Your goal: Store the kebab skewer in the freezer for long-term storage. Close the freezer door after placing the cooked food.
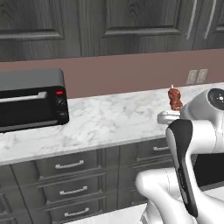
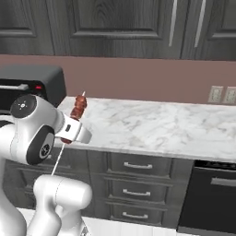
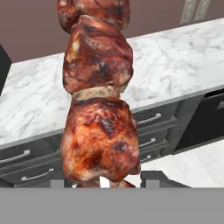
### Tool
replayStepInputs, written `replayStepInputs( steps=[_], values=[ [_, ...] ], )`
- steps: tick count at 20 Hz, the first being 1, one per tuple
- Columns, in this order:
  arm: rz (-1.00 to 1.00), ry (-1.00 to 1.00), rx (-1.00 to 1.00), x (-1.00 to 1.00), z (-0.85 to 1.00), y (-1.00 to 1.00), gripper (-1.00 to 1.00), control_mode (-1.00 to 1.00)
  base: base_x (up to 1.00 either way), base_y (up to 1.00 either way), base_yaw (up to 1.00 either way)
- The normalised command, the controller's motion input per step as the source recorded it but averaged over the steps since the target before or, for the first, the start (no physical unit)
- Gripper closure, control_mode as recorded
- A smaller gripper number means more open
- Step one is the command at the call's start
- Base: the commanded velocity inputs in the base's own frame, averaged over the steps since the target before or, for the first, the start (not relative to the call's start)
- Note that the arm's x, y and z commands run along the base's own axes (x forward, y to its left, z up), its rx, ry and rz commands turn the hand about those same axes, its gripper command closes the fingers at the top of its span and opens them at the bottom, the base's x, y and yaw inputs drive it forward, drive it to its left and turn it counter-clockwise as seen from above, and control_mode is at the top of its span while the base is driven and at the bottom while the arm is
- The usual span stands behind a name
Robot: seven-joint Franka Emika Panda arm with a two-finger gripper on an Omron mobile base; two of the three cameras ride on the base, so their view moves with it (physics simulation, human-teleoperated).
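Skewer (image 3: 98,109) in hand, lifted off the counter (image 2: 152,122).
Your gripper (image 3: 120,181) clamps its stick just below the meat, meat upright, ready for carrying to the freezer.

No words, brand names, numbers or signs can be read on anything in these kitchen views.
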Motion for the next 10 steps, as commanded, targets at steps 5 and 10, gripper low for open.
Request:
replayStepInputs(
  steps=[5, 10],
  values=[
    [0.0, 0.0, 0.0, 0.0, 0.0, 0.0, 1.0, 1.0, -0.35, -0.38, -0.61],
    [0.0, 0.0, 0.0, 0.0, 0.0, 0.0, 1.0, 1.0, -0.31, -0.53, -0.68]
  ],
)
